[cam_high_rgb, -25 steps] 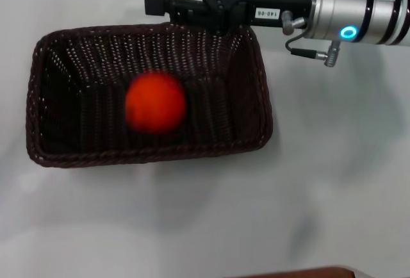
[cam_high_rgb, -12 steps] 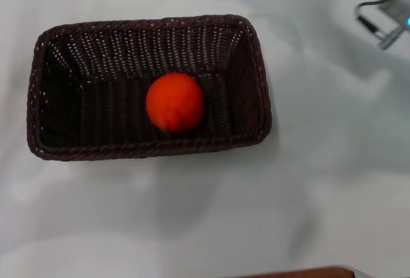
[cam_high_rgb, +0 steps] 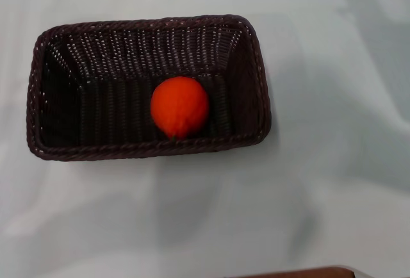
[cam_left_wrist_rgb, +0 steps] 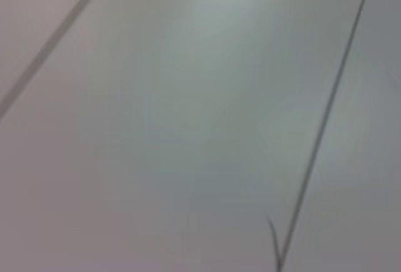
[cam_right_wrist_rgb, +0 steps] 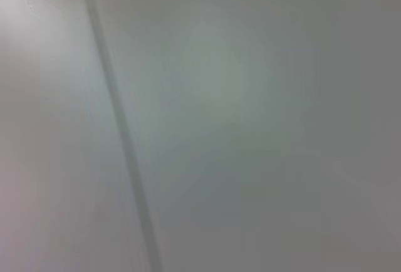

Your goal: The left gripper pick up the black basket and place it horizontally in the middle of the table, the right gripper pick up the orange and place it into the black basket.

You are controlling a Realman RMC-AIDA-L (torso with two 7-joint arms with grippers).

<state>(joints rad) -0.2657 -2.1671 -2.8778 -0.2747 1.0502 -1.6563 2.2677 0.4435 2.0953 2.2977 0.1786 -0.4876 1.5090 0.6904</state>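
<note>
The black basket (cam_high_rgb: 45,143) lies lengthwise across the white table (cam_high_rgb: 333,163) in the head view, left of centre. The orange (cam_high_rgb: 180,107) rests inside it on the floor, toward the near right part, close to the near wall. Neither gripper shows in the head view. Both wrist views show only a pale blank surface with thin dark lines; no fingers, basket or orange appear there.
A brown edge (cam_high_rgb: 301,273) shows at the bottom of the head view, below the table's near side. White table surface surrounds the basket on all sides.
The right gripper, which was above the basket's far rim, has withdrawn to the upper right and left the view. The orange has rolled a little to the right inside the basket and settled.
</note>
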